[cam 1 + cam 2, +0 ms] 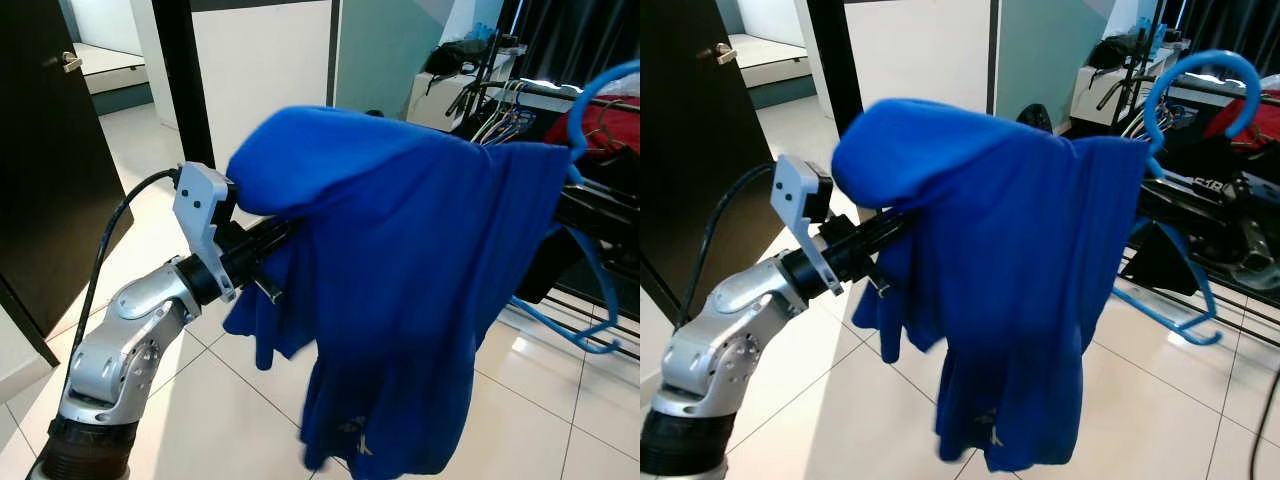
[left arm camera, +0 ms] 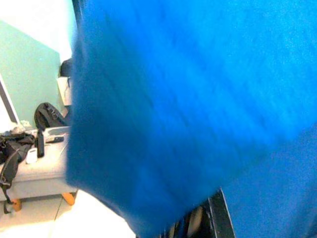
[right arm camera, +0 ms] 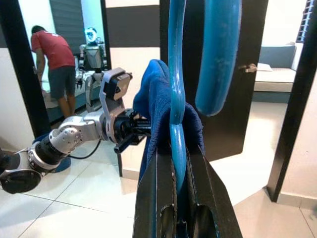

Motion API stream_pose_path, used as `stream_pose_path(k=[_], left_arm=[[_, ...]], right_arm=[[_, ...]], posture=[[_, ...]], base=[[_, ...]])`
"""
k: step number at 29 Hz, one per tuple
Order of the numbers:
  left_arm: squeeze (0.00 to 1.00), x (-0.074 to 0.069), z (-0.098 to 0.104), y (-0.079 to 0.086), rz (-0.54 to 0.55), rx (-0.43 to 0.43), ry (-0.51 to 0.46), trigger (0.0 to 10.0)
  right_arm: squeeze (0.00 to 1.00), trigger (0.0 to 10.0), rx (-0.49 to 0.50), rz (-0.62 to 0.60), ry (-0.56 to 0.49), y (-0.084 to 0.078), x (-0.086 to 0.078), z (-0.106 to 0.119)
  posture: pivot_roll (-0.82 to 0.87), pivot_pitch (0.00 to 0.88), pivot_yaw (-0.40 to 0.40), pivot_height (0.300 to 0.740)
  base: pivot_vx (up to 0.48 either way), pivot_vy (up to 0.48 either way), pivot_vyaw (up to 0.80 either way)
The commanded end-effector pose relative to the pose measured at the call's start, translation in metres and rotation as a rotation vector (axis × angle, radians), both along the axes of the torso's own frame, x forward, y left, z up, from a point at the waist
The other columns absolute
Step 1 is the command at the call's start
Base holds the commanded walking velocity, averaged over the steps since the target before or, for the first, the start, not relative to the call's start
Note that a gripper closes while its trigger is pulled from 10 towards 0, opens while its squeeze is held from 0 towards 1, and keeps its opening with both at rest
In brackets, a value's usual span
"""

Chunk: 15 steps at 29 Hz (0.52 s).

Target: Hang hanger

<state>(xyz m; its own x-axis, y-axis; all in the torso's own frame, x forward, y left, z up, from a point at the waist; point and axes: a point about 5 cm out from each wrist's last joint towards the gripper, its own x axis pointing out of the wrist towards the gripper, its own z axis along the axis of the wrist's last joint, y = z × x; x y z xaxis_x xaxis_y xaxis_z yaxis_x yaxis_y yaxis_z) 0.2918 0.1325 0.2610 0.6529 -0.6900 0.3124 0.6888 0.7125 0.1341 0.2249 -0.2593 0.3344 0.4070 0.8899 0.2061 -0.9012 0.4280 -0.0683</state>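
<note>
Right wrist view looks straight along the blue hanger (image 3: 177, 99), clenched between the right gripper (image 3: 179, 198)'s black fingers, hook uppermost. Holds the hanger upright at the robot's right, blue shirt (image 1: 400, 280) draped over it and spilling leftward onto the left gripper (image 1: 262, 245), fingers buried in cloth, so cannot tell their state. Lies just short of the clothes rack (image 1: 600, 215) behind and to the right; right arm nearer. Below, glossy white floor tiles (image 1: 540, 400); dark door (image 1: 45, 150) at left.

Home: tiled floor (image 1: 230, 400), clothes rack (image 1: 520, 100)
</note>
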Motion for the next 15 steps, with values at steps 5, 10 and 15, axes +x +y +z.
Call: stream_pose_path(k=[5, 10, 15], left_arm=[[0.00, 0.004, 0.014, 0.020, 0.039, 0.031, -0.052, 0.0], [0.00, 0.005, 0.018, 0.025, 0.045, 0.040, -0.065, 0.0], [0.00, 0.005, 0.038, 0.032, 0.031, 0.044, -0.122, 0.0]], right_arm=[[0.00, 10.0, -0.130, -0.080, 0.065, -0.008, -0.005, -0.018], [0.00, 10.0, -0.160, -0.097, 0.094, -0.010, -0.006, -0.025], [0.00, 10.0, -0.220, -0.157, 0.178, -0.012, -0.010, -0.050]], posture=[[-0.09, 0.000, -0.023, 0.740], [-0.09, 0.000, -0.023, 0.740], [-0.09, 0.000, -0.013, 0.740]], base=[[0.000, 0.000, 0.00], [0.000, 0.000, 0.00], [0.000, 0.000, 0.00]])
